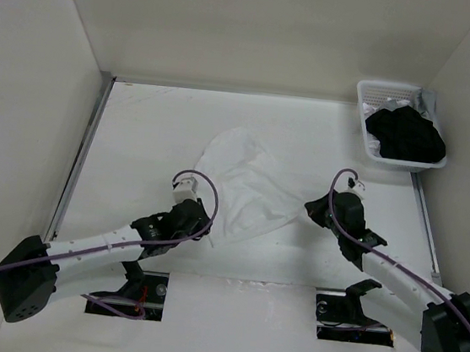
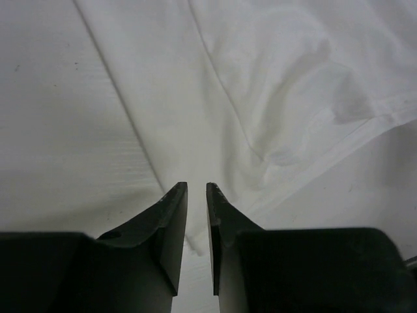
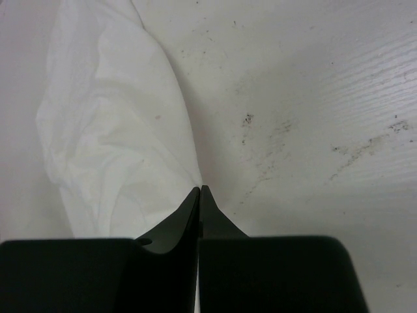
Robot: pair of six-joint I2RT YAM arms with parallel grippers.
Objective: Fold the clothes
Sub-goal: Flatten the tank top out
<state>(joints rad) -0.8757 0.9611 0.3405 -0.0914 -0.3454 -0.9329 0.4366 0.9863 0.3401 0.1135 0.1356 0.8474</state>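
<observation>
The clothes (image 1: 242,185) are a white garment spread crumpled in the middle of the table. It is drawn to a point towards my right gripper (image 1: 308,208). In the right wrist view that gripper (image 3: 200,189) is shut, its jaws pressed together on the tapering corner of the clothes (image 3: 111,130). My left gripper (image 1: 205,225) sits at the garment's near left corner. Its jaws (image 2: 197,189) stand a narrow gap apart over the hem of the clothes (image 2: 273,98), and a tip of fabric lies between them.
A white basket (image 1: 367,136) holding a black garment (image 1: 405,136) stands at the back right corner. White walls enclose the table at the left, back and right. Two mounting cut-outs sit at the near edge by the arm bases.
</observation>
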